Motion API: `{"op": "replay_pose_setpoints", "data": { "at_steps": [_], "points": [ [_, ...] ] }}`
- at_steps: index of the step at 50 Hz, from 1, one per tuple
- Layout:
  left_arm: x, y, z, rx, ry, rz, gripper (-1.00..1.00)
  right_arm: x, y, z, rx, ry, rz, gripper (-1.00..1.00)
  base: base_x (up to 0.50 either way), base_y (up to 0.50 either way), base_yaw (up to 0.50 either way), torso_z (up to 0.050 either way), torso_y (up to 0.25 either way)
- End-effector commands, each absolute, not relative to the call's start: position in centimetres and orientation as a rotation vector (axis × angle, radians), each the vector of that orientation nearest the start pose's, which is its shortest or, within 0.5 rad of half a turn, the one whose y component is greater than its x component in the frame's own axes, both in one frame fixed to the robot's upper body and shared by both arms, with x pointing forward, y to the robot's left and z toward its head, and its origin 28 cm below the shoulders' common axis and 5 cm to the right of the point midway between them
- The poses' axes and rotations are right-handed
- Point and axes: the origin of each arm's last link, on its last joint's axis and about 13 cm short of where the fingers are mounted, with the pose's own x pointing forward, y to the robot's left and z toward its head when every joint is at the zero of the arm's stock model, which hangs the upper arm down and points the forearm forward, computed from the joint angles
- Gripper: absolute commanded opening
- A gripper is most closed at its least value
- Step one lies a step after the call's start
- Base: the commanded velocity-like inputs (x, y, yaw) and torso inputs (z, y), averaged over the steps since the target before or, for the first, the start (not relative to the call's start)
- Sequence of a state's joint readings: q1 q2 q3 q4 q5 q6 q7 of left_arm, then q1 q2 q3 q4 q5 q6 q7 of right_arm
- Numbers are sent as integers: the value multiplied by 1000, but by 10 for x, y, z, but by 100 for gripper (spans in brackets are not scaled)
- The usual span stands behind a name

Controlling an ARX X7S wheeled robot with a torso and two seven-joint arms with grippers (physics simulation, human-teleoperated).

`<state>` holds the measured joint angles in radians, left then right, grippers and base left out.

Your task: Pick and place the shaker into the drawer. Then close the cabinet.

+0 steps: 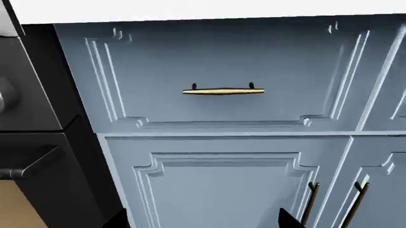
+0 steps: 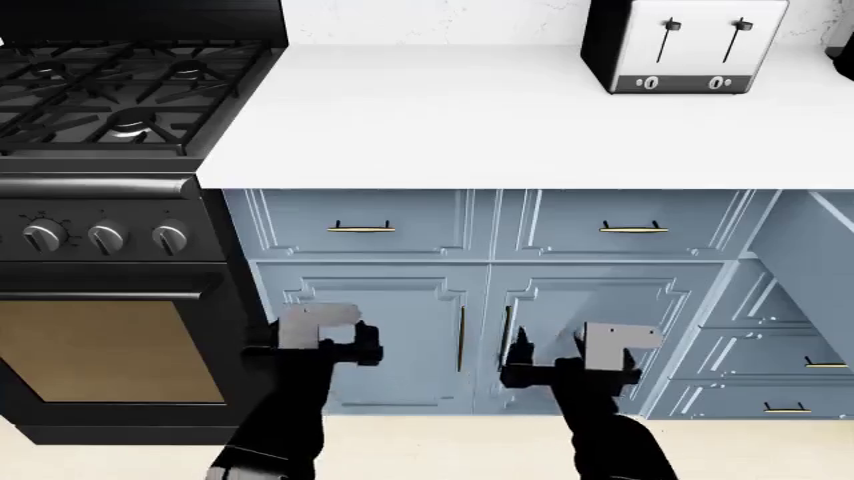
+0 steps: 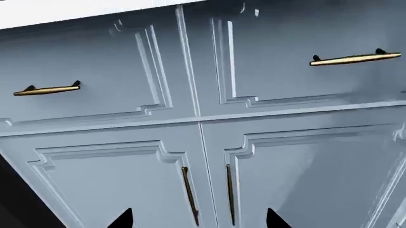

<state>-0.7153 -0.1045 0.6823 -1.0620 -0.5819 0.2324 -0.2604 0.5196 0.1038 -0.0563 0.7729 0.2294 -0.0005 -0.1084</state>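
No shaker shows in any view, so where it stands cannot be told; likely small, light and slick, best pinched around its middle. The blue-grey raised-panel cabinet [image 2: 400, 330] fills the frames, with something pulled out beside the chrome toaster's [image 2: 683, 45] end. Left gripper [image 2: 331, 345] and right gripper [image 2: 574, 362] hang before the cabinet, empty; their fingers' spread is unclear.

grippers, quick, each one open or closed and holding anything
Left gripper: open, holding nothing, hanging in front of the cabinet.
Right gripper: open, holding nothing, in front of the same doors.
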Motion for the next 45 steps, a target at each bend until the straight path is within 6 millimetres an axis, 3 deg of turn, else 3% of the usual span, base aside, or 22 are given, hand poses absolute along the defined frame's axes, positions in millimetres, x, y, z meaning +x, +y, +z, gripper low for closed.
{"op": "replay_pose_setpoints", "data": {
  "at_steps": [1,3,5,6,7,9,10,17,29,31,35,40,45],
  "points": [
    [354,237,92,-64,-58,-31,100,251,-169,135,-150,-16,-33,100,0,0,0,0,0],
    [367,288,177,24,-247,65,100,236,-194,235,-386,-235,-111,100,0,0,0,5,0],
    [375,319,230,60,-330,113,100,227,-219,295,-516,-156,-98,100,0,0,0,0,0],
    [378,327,243,69,-351,126,100,226,-230,314,-535,-47,-127,100,0,0,0,0,10],
    [380,333,253,80,-368,135,100,224,-237,340,-555,-57,-147,100,0,0,0,0,0],
    [383,342,270,91,-395,149,100,210,-244,397,-579,-196,-198,100,0,0,0,0,0],
    [384,345,276,95,-409,156,100,204,-246,414,-591,-238,-216,100,0,0,0,0,0],
    [380,357,311,104,-461,174,100,193,-248,466,-655,-275,-221,100,0,0,0,0,0],
    [343,360,305,72,-482,167,100,196,-232,538,-750,-374,-177,100,2,0,0,0,0],
    [337,358,316,54,-522,161,100,197,-227,551,-769,-393,-160,100,20,0,0,0,0],
    [326,351,355,16,-647,147,100,201,-219,570,-806,-414,-136,100,103,0,0,0,0],
    [316,345,396,-16,-774,126,100,202,-212,584,-834,-434,-116,100,302,-1,0,0,0],
    [313,341,421,-40,-832,119,100,203,-206,591,-853,-453,-99,100,500,-3,0,0,0]
  ]
}}
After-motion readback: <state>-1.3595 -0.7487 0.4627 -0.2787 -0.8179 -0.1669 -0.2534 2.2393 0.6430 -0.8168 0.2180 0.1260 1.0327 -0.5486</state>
